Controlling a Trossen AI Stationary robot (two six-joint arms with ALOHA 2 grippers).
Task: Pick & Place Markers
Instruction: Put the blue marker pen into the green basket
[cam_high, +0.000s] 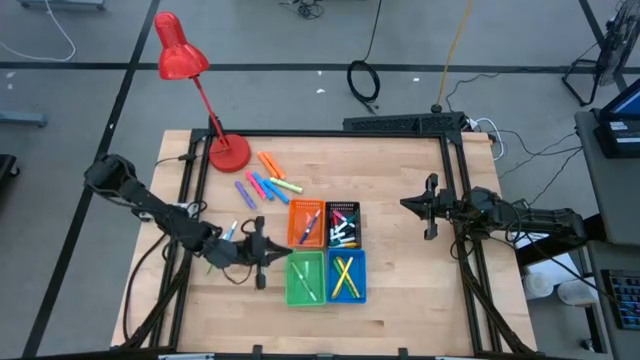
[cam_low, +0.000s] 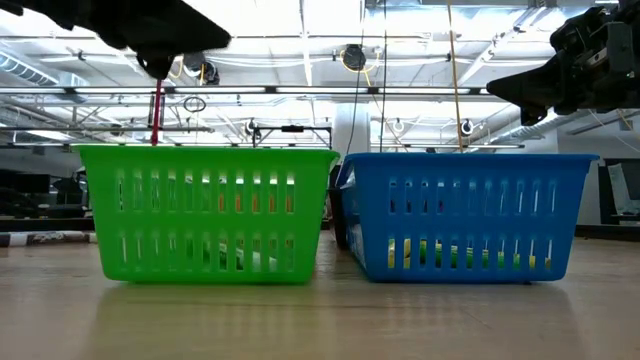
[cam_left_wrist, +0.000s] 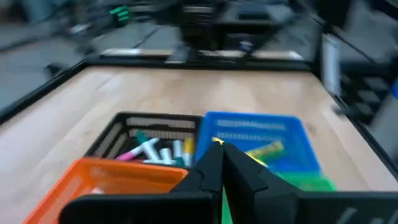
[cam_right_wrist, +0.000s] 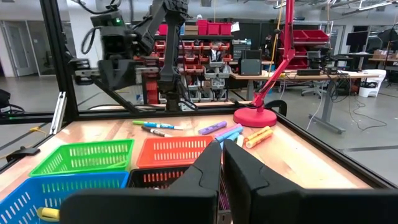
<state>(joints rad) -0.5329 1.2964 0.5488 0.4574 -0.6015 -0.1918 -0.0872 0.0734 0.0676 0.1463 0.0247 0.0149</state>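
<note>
Your left gripper (cam_high: 262, 251) hovers just beside the green bin (cam_high: 305, 278), on its outer side, fingers pressed together; a sliver of green shows between them in the left wrist view, but you cannot tell whether that is a marker or the bin behind. Your right gripper (cam_high: 428, 207) waits well apart, over bare table to the right of the bins, clenched on nothing. Four bins sit in a tight square: orange (cam_high: 306, 224) and black (cam_high: 342, 224) behind, green and blue (cam_high: 347, 276) in front, each already holding markers. Loose markers (cam_high: 268, 183) lie in a scatter near the lamp's base (cam_high: 229, 153), and three more (cam_high: 228, 233) rest by the left arm. By the look of it, you are between picks or about to drop into the green bin. Next, judge what the left fingers carry; if nothing, swing back to the scatter, open, and take one marker cleanly without nudging its neighbours.
</note>
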